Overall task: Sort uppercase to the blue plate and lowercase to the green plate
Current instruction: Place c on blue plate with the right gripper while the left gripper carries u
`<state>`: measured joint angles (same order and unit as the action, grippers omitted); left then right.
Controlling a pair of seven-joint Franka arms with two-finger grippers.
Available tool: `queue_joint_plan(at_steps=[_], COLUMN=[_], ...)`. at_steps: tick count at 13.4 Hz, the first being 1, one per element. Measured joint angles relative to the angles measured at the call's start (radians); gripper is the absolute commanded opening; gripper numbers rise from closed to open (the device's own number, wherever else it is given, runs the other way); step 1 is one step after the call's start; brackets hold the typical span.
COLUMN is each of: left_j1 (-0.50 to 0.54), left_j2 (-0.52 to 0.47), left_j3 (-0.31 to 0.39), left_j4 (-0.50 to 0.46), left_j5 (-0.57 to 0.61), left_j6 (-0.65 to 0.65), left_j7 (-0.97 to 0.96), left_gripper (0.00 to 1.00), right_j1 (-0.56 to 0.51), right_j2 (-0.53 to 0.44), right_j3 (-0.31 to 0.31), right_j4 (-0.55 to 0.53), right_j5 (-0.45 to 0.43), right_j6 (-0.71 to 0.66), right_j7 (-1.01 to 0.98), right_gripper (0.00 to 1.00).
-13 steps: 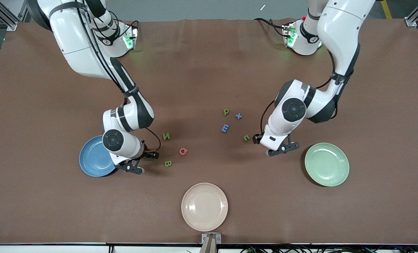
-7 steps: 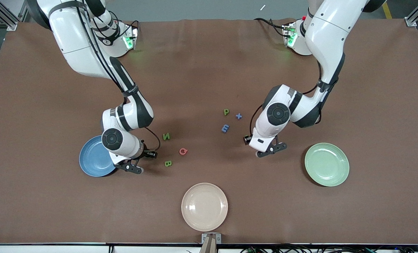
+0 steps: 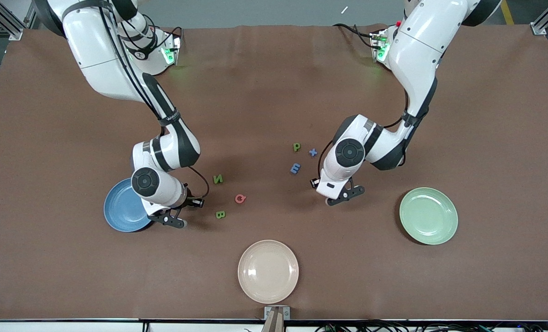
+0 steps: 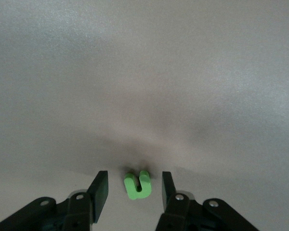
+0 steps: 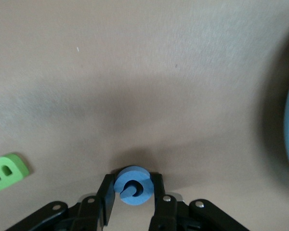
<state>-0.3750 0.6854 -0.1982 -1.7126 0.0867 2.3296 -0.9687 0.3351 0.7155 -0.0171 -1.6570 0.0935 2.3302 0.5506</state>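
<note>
Your right pincer (image 5: 131, 204) sat low on the tabletop (image 3: 274, 92) just beside the blue plate (image 3: 121, 212), its fingers (image 5: 107, 198) pressed against both sides of the blue G (image 5: 132, 186). Your left pincer (image 4: 132, 195) was down between the green plate (image 3: 428, 216) and the blue m (image 3: 295, 168), fingers (image 4: 99, 190) straddling the green n (image 4: 137, 185) with gaps either side, not gripping. Green N (image 3: 218, 179), red Q (image 3: 240, 198) and green B (image 3: 220, 214) lay near the right pincer; green p (image 3: 296, 147) and blue x (image 3: 313, 152) lay together mid-table.
</note>
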Motion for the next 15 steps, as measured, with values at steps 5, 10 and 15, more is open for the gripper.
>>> queue_joint_plan(at_steps=[5,10,15], left_j1=[-0.006,-0.006,-0.008], left_j2=[0.022,0.035,0.036], left_j3=[0.0,0.003,0.003], left_j4=[0.014,0.015,0.017], left_j5=[0.0,0.001,0.001], left_j6=[0.0,0.0,0.0], left_j7=[-0.012,-0.013,-0.029], left_gripper=[0.45,0.36,0.23], right_j1=[-0.105,-0.263,-0.351], right_j2=[-0.039,-0.036,-0.022], right_j3=[-0.016,-0.019,-0.019], right_j4=[0.137,0.151,0.147], right_j5=[-0.001,-0.002,-0.002], right_j6=[-0.213,-0.261,-0.261], right_j7=[-0.128,-0.46,-0.613], right_gripper=[0.05,0.15,1.0])
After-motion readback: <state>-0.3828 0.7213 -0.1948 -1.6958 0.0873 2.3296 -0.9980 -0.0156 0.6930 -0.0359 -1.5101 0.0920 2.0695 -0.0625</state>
